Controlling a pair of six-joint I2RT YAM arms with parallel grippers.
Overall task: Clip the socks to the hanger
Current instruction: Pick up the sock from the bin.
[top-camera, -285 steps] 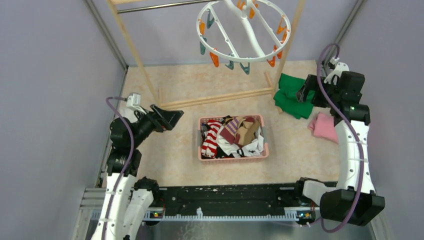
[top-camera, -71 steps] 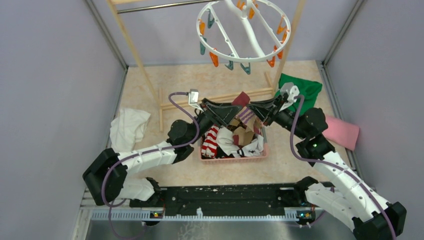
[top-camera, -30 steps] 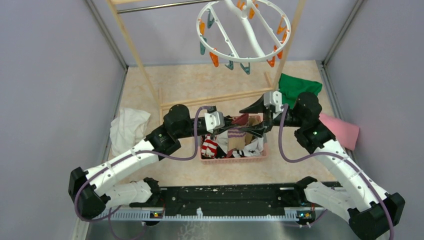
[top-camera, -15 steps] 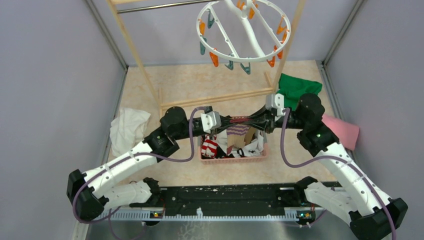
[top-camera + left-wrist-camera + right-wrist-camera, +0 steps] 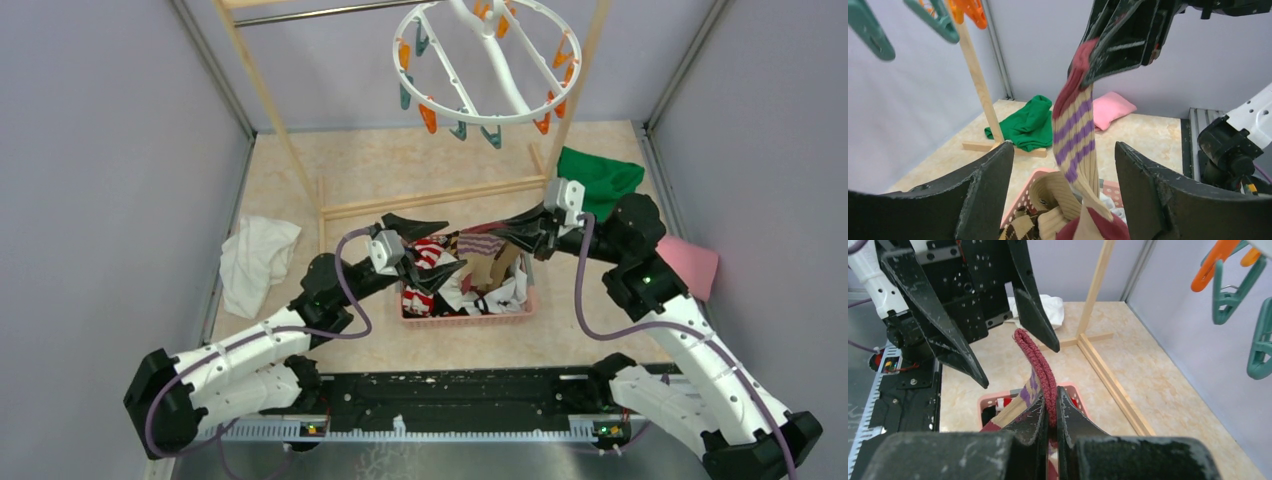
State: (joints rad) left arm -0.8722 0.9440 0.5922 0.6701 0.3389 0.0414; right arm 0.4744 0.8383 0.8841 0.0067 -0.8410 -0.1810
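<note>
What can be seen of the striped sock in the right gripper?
The striped sock looks like ribbed knit, tan with purple bands and a maroon cuff. The right gripper is shut on the cuff; the sock hangs down, its lower end in the pink basket. The open left gripper flanks it without touching.

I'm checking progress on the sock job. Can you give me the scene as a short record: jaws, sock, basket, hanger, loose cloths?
left jaws: open, apart from the sock
right jaws: shut on the maroon cuff of the striped sock
striped sock: hangs down, lower end on the pile in the basket
hanger: overhead, visible pegs bare
loose cloths: green cloth, pink cloth, white cloth on the table
</note>
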